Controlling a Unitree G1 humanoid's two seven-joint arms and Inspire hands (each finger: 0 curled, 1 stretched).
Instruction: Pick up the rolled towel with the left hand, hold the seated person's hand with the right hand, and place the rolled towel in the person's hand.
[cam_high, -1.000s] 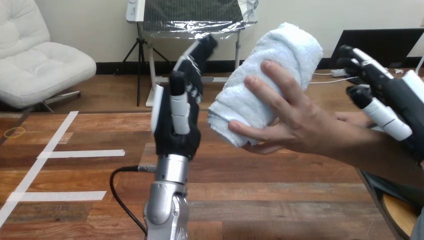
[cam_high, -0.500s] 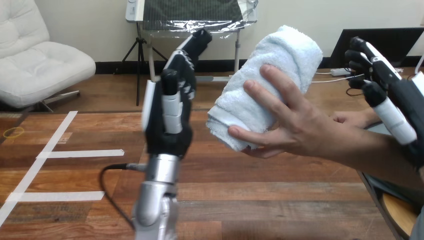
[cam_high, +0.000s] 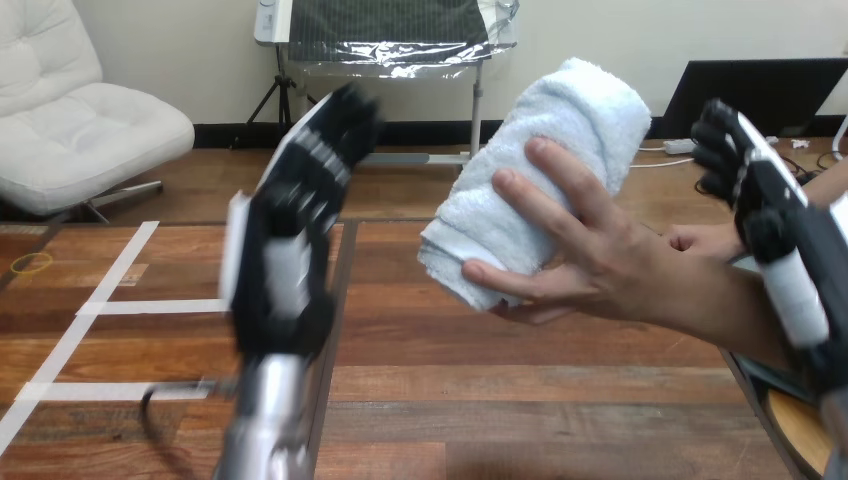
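Nearest, the left hand (cam_high: 285, 240) stands raised on its silver forearm with its fingers straight and spread, holding nothing. Over the last second it has swung away to the view's left and tilted over. It was just beside the roll and now stands well apart from it, and its outline is smeared by motion.

At the right edge, the right hand (cam_high: 775, 215) is nearly level, fingers loosely extended and pointing forward. It has lifted slightly over the same interval. It stands just above and in front of the person's forearm, and no finger or thumb is seen curled round the wrist, so no hold can be confirmed.

Further out, the person's hand (cam_high: 600, 265) reaches in from the right, palm toward the roll, fingers laid up its near side and thumb under its lower end.

Furthest, the rolled towel (cam_high: 545, 170) leans diagonally in that hand, upper end to the right. It has barely shifted and is supported by the person alone.

Assessment: the transfer appears complete, with the towel delivered and the left hand released and retreating. What remains, in my judgement, is withdrawal of both arms.
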